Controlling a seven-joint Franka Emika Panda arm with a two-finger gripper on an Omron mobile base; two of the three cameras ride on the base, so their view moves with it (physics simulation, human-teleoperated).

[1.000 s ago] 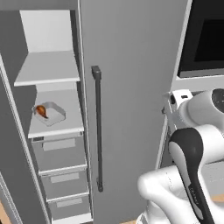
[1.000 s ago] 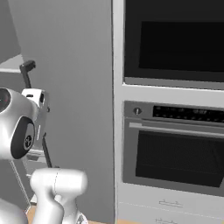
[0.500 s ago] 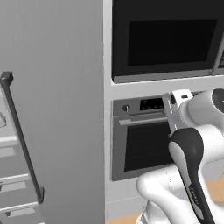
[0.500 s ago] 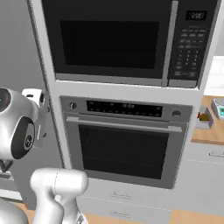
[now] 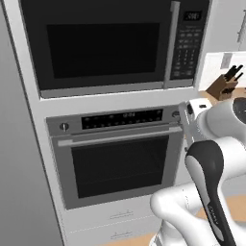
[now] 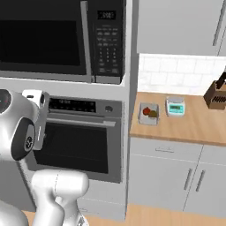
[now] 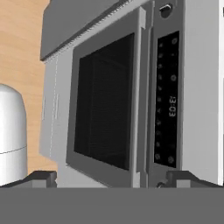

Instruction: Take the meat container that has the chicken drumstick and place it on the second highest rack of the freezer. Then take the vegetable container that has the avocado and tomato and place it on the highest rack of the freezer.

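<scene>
Here the gripper [image 7: 109, 177] is carrying nothing, its jaws standing wide apart with only empty air between the two dark tips, which suits an arm travelling toward its next pick rather than working on anything. Straight ahead of the jaws, the oven [image 7: 105, 105] front is facing them, well apart. The right base view is giving what the hand view is not: a small tray [image 6: 148, 113] sitting on the wooden counter [image 6: 194, 128], holding a tomato [image 6: 146, 111] and an avocado [image 6: 153, 114] side by side, well off to the jaws' right, just beside a kitchen scale [image 6: 175, 106]. The left base view is adding a knife block [image 5: 226, 84].
</scene>
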